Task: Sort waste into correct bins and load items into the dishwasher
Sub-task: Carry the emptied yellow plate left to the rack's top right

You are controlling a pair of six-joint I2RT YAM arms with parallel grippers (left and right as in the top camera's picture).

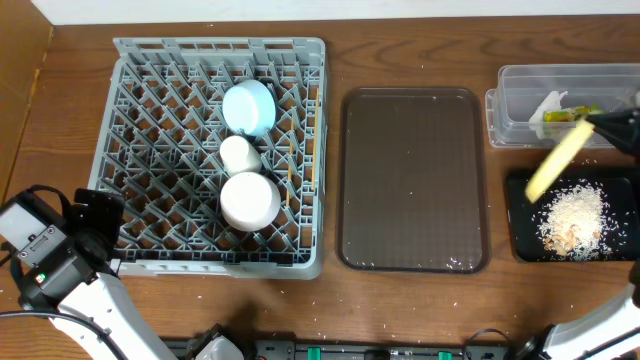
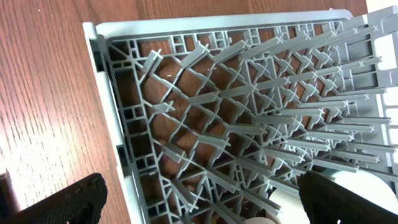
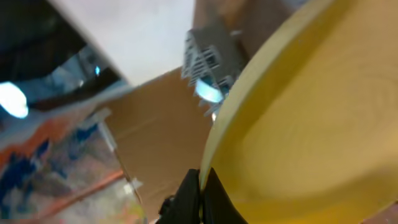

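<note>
Right gripper (image 1: 614, 124) is half cut off at the overhead's edge and its wrist view is mostly blur, but it's pinched on the rim of the yellow plate (image 1: 558, 160). The plate is tilted steeply over the black tub (image 1: 520, 240) holding the rice crumbs (image 1: 575, 215), with the clear tub (image 1: 520, 75) just behind. Left gripper (image 2: 199, 202) hangs with fingers wide apart, holding nothing, at the dish rack (image 1: 150, 100)'s front-left corner, with bare wood beside it.

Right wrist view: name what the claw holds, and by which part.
The right claw grips the yellow plate by its rim, with the plate tilted over the black tub.
</note>
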